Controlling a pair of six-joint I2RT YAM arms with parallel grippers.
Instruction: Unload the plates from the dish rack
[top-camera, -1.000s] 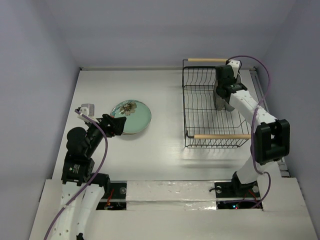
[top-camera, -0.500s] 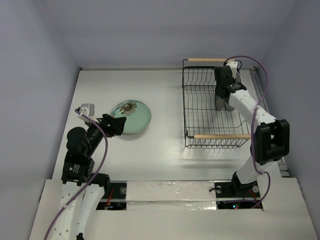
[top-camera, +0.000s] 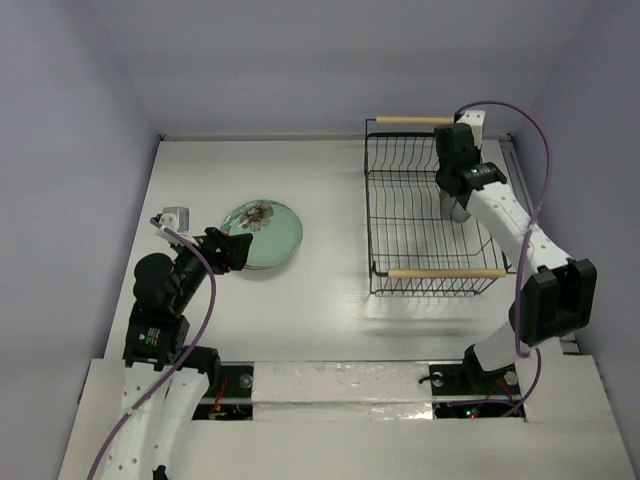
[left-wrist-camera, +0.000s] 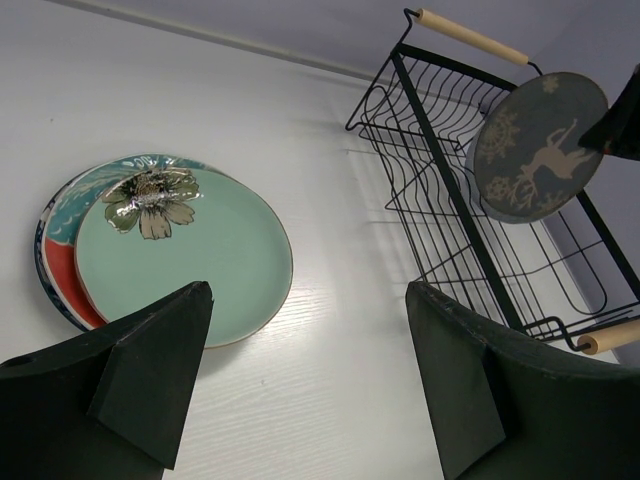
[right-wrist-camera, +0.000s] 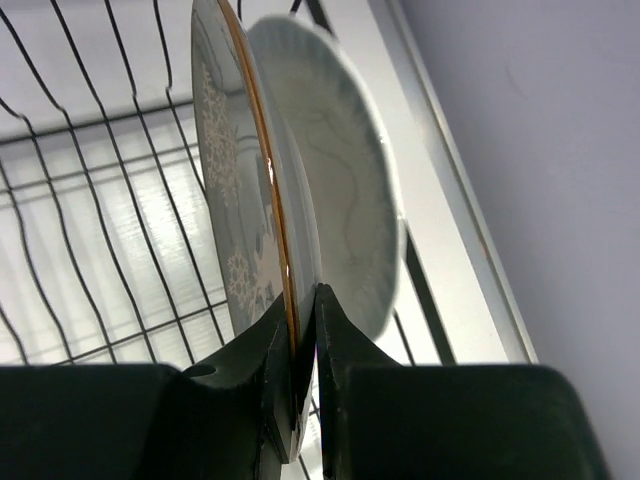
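A black wire dish rack (top-camera: 371, 205), a rectangular basket with two pale wooden rod handles (top-camera: 415, 121) across its short ends, sits on a white desk (top-camera: 330, 180), its long axis running from near edge to far edge. At the rack's far right corner, the right end effector (right-wrist-camera: 297, 345) is pinched tight on the rim of a grey plate (left-wrist-camera: 540, 145). This round, glossy plate stands on edge and upright, with its decorated face turned away from the rack's right wall. The face shows a pale reindeer and snowflakes, and a thin orange line trims the rim. Whether its lower edge touches the wires cannot be told. Just beside it, closer to the rack's right wall, a plain white plate (right-wrist-camera: 340, 200) also stands on edge among the wires. Well to the left of the rack, other plates lie flat in a stack on the desk. On top is a pale green plate (left-wrist-camera: 185, 265) with a raised flower near its rim, and a red-and-teal plate (left-wrist-camera: 68, 290) shows beneath it. The left end effector (left-wrist-camera: 308, 300) hovers at the side of this stack farthest from the rack, its dark fingers spread wide and holding nothing.
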